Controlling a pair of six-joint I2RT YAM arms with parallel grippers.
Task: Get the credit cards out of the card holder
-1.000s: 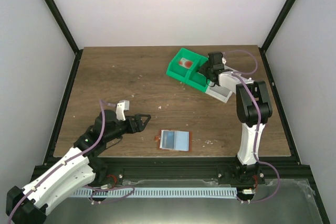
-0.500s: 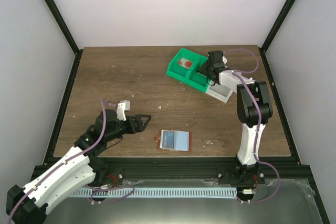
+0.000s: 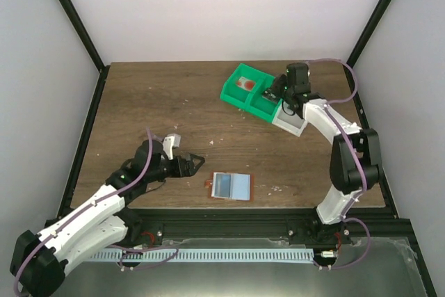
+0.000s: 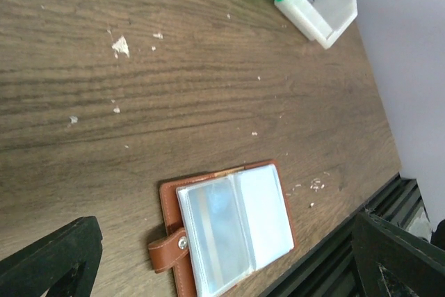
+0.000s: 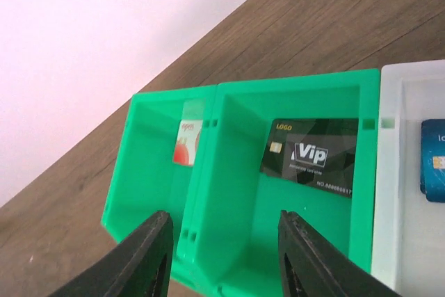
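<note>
right arm had swung upward and its fingers parted since the earlier view. the right gripper (image 5: 227, 259) hung apart and empty, well off to the card holder's (image 3: 231, 186) far right, likely having just dropped the glossy black vip card (image 5: 311, 156) flat into the green plastic tray (image 5: 208, 199). the left gripper (image 3: 197, 163), spread wide, had edged just left of the holder, probably for another card. the holder lay open: stitched brown leather, clear sleeves.
</note>
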